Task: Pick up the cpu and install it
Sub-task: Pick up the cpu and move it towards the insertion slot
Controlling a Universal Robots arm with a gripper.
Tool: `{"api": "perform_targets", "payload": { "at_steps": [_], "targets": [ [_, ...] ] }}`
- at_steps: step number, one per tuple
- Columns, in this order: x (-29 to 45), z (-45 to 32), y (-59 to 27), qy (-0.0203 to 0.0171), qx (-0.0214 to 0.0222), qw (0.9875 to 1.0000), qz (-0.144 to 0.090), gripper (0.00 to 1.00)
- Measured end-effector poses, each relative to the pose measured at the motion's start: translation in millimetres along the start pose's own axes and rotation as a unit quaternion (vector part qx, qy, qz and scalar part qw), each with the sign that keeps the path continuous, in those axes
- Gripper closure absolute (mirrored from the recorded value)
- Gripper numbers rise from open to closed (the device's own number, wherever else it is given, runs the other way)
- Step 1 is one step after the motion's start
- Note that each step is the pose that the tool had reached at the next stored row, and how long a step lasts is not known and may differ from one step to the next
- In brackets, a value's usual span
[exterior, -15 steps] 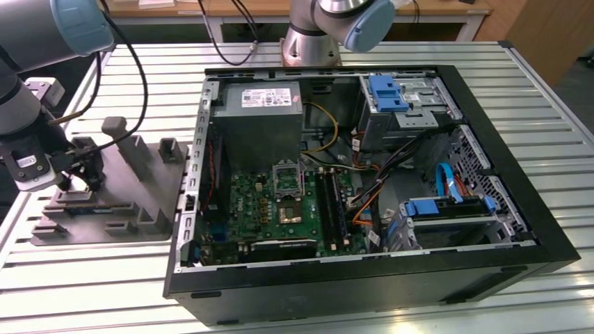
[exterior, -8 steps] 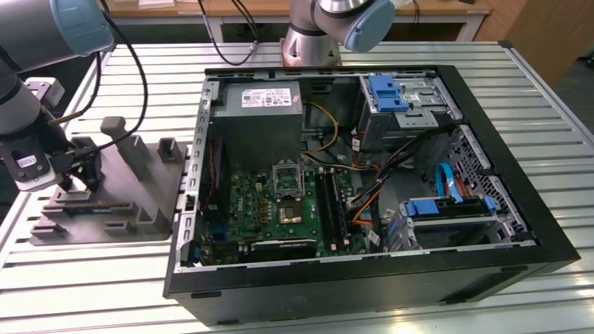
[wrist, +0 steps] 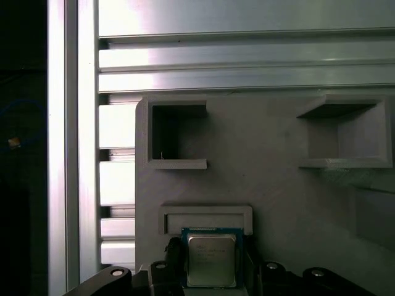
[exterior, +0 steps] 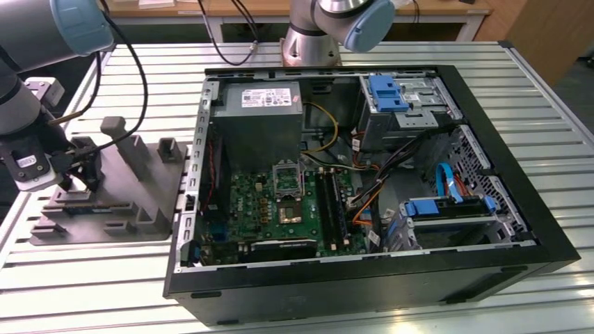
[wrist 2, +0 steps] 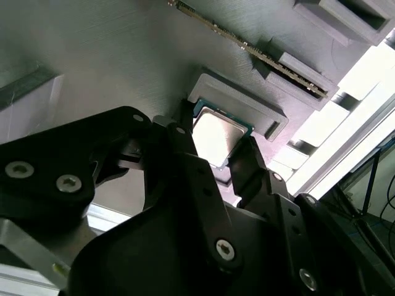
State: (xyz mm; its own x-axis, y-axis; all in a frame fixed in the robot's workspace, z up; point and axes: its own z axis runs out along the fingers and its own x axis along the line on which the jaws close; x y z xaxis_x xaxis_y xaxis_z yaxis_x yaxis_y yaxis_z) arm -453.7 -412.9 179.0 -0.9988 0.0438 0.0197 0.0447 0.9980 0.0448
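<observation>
The cpu [wrist: 211,258], a small square chip with a pale metal top, lies flat in a shallow nest of the grey plastic fixture [wrist: 278,185], against a raised lip. My gripper [wrist: 212,271] is down over it, a dark finger pressed on each of two opposite edges. In the second wrist view the fingers [wrist 2: 179,139] flank the cpu [wrist 2: 216,132] the same way, with the gripper [wrist 2: 217,148] shut on it. The exterior view has the gripper [exterior: 79,174] over the fixture [exterior: 121,209] at that view's left, and the motherboard socket [exterior: 291,191] inside the open computer case.
The open black computer case [exterior: 371,278] lies on the slatted aluminium table [exterior: 83,278], to the exterior view's right of the fixture. Inside are a power supply [exterior: 260,118], cables and blue drive brackets [exterior: 446,205]. The fixture carries upright posts [exterior: 113,129] and pockets [wrist: 176,139].
</observation>
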Motion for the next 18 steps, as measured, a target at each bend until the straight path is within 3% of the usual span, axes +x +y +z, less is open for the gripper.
{"api": "perform_targets", "payload": {
  "at_steps": [5, 6, 18],
  "targets": [
    [0.0, -1.0, 0.0, 0.0001, 0.0000, 1.0000, 0.000, 0.51],
    [0.0, -1.5, 0.1, 0.0001, 0.0000, 1.0000, 0.000, 0.45],
    [1.0, -3.4, 0.0, 0.0004, -0.0012, 1.0000, -0.006, 0.45]
  ]
}}
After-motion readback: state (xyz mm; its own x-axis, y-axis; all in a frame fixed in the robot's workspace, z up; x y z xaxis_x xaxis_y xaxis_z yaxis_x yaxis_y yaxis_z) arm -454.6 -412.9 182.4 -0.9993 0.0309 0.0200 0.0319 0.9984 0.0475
